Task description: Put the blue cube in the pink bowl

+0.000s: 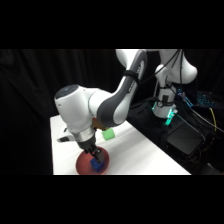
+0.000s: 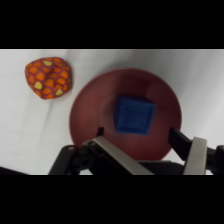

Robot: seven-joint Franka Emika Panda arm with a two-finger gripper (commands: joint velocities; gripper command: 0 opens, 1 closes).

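The blue cube (image 2: 134,116) lies inside the pink bowl (image 2: 85,117), near its middle. In the wrist view my gripper (image 2: 137,135) hangs right over the bowl, open, with one finger on each side of the cube and a gap between each finger and the cube. In the side view the gripper (image 1: 95,159) hangs above the pink bowl (image 1: 82,166) at the table's front edge, and the blue cube (image 1: 98,163) shows beside the fingertips.
An orange-red rounded thing with yellow patches (image 2: 49,77) lies on the white table just outside the bowl. A light-green cube (image 1: 109,134) sits behind the bowl.
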